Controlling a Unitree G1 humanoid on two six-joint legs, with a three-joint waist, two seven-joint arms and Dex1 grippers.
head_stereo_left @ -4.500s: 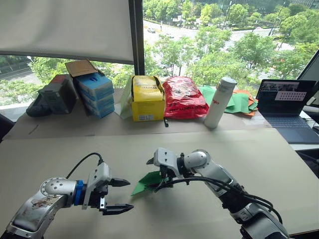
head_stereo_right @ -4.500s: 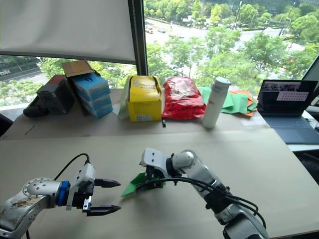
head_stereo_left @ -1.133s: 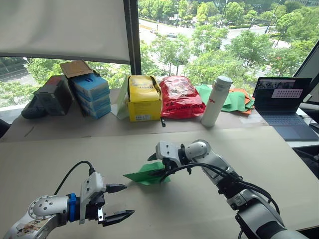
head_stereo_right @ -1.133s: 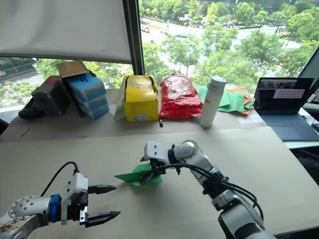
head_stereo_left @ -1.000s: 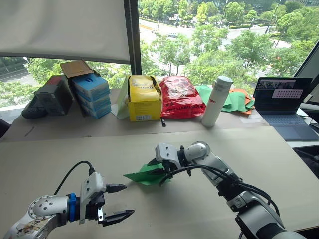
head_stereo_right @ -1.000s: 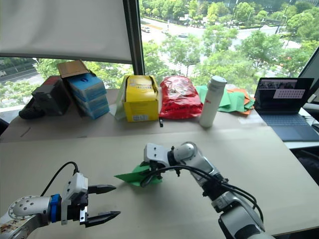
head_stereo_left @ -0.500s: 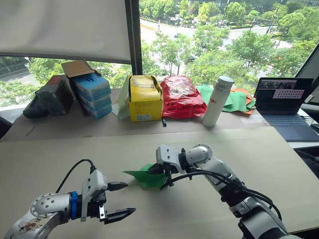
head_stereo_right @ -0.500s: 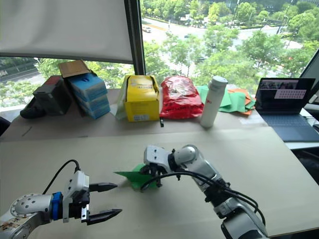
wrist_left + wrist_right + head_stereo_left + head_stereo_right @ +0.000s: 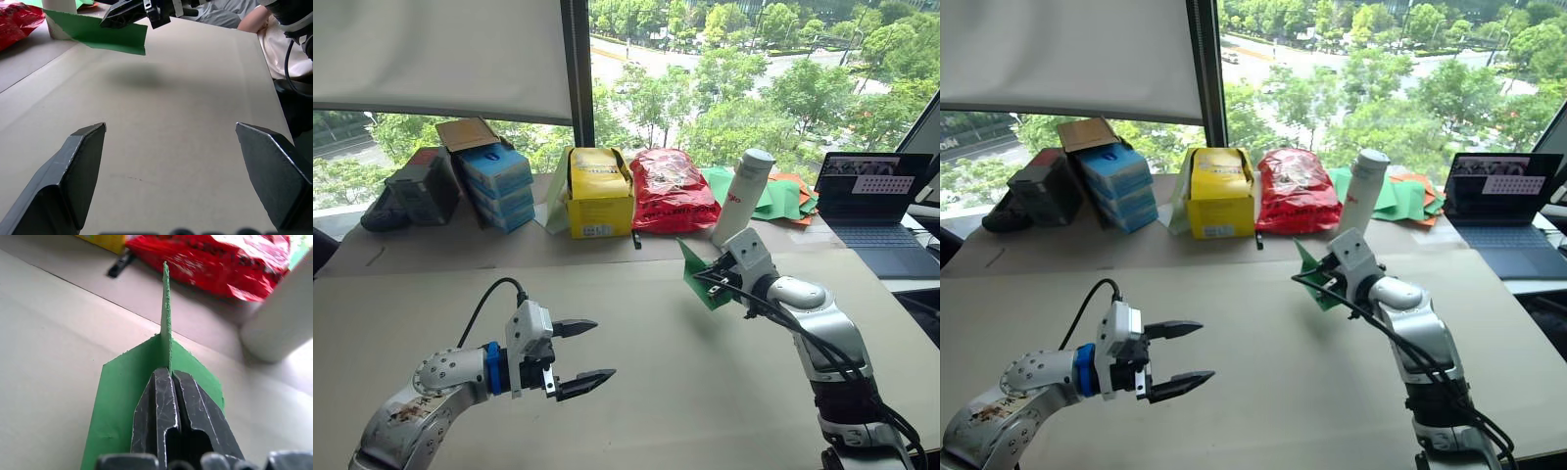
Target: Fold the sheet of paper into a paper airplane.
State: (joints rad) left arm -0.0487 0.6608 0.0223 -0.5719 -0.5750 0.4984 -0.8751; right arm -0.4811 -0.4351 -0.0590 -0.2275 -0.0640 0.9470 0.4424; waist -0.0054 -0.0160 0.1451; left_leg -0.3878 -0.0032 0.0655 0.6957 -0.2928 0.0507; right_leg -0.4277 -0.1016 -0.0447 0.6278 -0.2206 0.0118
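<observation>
The green sheet of paper [image 9: 693,266] is folded into a pointed wedge with a raised centre fin and flat wings, like a paper airplane. It hangs in the air above the tan table [image 9: 636,411], right of centre. My right gripper [image 9: 709,279] is shut on its centre fold; the right wrist view shows the fingers [image 9: 156,396] pressed together over the paper [image 9: 110,401]. My left gripper [image 9: 583,351] hovers low at the front left, open and empty, with its wide-spread fingers [image 9: 78,166] pointing toward the paper [image 9: 98,32].
Along the back edge stand blue boxes [image 9: 499,184], a yellow box [image 9: 601,196], a red bag [image 9: 671,191], a white bottle [image 9: 739,201] and a pile of green and orange sheets [image 9: 783,201]. A laptop [image 9: 871,196] sits back right. A person [image 9: 254,22] sits beyond the table.
My right gripper has lifted the paper off the table and carried it up, right and toward the bottle. The left gripper has moved a little forward and stayed open.
</observation>
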